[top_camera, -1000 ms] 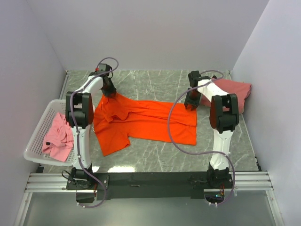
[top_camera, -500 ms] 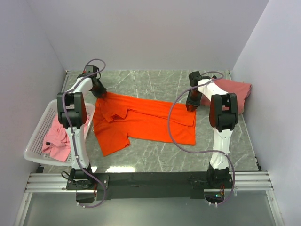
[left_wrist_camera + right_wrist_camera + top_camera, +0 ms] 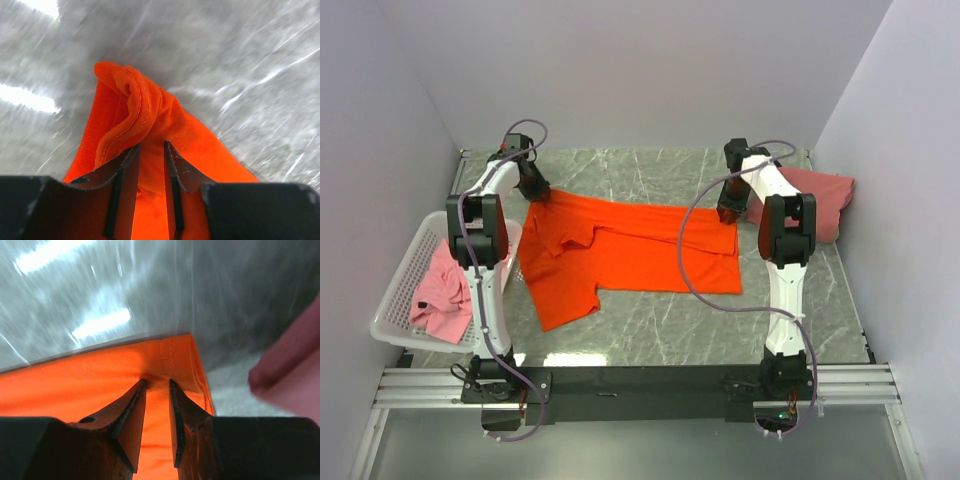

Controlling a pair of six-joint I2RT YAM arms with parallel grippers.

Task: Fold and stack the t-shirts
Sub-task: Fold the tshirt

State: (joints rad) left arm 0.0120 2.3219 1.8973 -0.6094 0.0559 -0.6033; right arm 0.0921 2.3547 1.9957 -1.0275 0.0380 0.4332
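Currently held: nothing; the orange t-shirt (image 3: 630, 250) is pressed at both far corners.
Left gripper (image 3: 151, 145): fingers part open, resting on the cloth by a bunched, stitched fold at the shirt's far-left corner, near the far-left corner of the table (image 3: 650, 175).
Right gripper (image 3: 157, 382): fingers part open, resting on the flat far-right hem corner, just beside the salmon-pink t-shirt (image 3: 810, 195) at the table's right edge.
Long axis: left to right, collar end left, hem end right, running between the two grippers.
Cloth from fingers: the body lies toward the near edge; one sleeve sticks out near-left.
Judged crux: each arm presses on its own end of the far edge, so folding it nearward needs both to travel level.
Lighter pink t-shirt (image 3: 440, 290): in the basket (image 3: 395, 300), left edge.
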